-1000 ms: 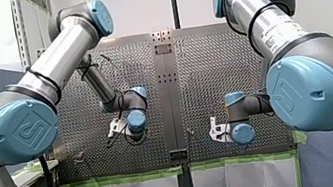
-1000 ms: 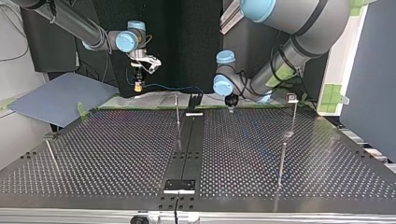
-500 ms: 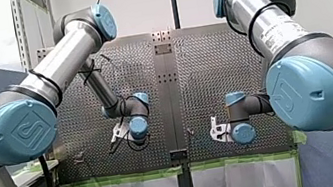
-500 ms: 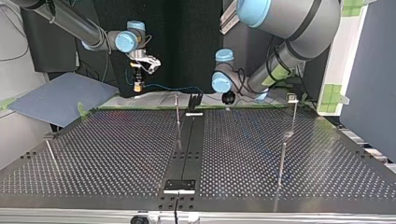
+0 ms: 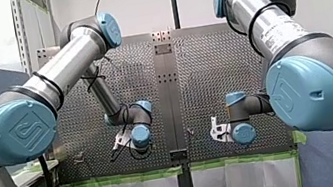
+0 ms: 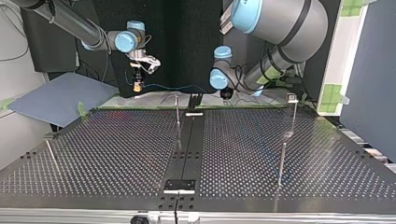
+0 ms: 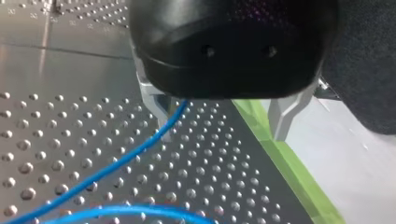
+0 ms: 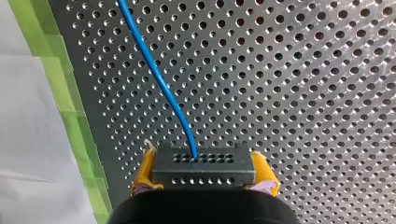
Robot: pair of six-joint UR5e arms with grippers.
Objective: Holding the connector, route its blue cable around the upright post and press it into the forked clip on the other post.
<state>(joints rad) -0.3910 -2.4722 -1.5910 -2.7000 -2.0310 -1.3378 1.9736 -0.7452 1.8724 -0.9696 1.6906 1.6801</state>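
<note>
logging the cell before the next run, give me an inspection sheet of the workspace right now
surface: perforated metal table, green tape along its edge
job's things: dark perforated connector block held off the table; thin upright metal post standing
clutter: nothing seen
grippers: right pincer shut on the connector, yellow pads; left pincer open, metal fingers apart
cables: blue cable leaves the connector, runs beside a left pincer finger
surroundings: blue-grey board at top view's left
</note>
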